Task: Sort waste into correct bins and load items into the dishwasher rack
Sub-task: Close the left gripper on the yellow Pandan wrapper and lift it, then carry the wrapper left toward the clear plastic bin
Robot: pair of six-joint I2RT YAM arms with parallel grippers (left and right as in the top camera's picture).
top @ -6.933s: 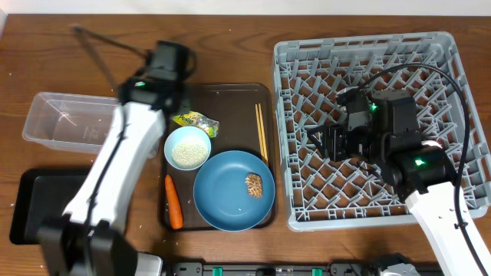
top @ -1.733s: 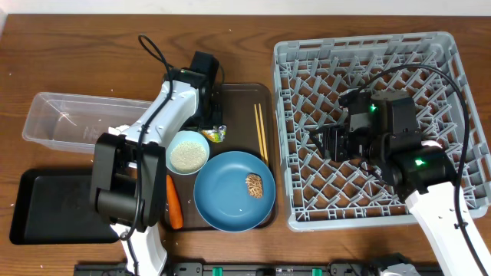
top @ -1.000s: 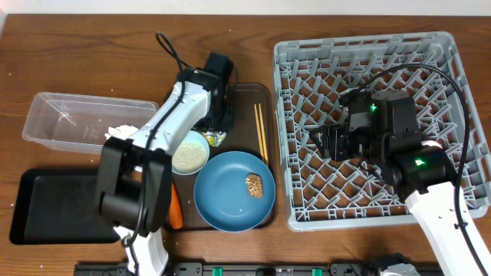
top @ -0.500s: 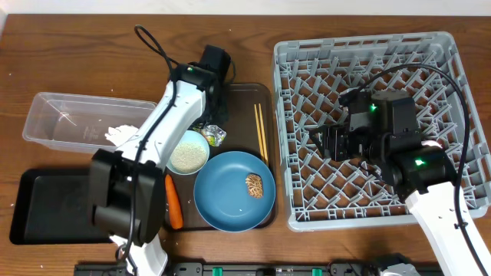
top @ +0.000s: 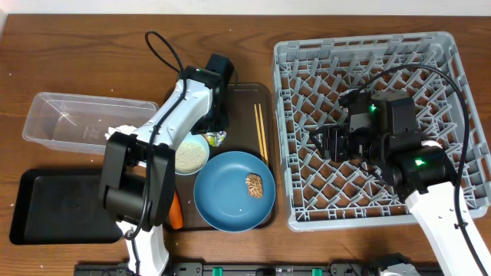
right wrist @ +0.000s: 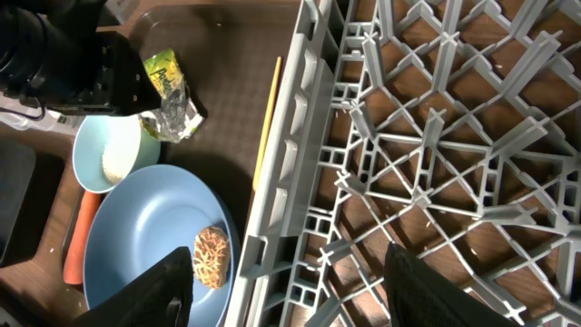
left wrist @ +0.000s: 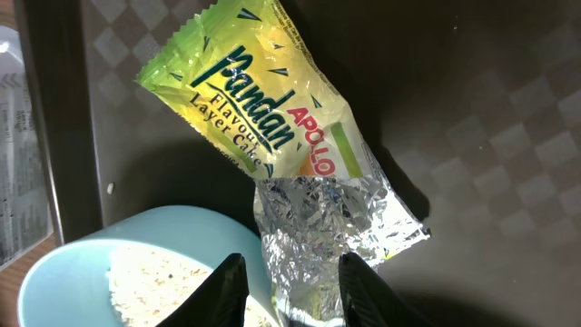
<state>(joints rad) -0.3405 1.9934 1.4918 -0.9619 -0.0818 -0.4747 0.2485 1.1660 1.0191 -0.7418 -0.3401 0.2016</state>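
yellow-green wrapper [left wrist: 263, 118], left wrist view: dark green script "pandan", with "flavour layer cake" beneath it; red brand name "apollo" printed toward the torn silver end.

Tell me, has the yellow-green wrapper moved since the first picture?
Yes. The wrapper has shifted across the tray, away from its left edge and nearer the chopsticks and plate.

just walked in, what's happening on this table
The left arm's fingers are closing on the foil end of the yellow-green wrapper beside the rice bowl. The right arm's fingers hang open and empty above the grey rack. The blue plate, carrot and chopsticks lie on the brown tray, not yet sorted.
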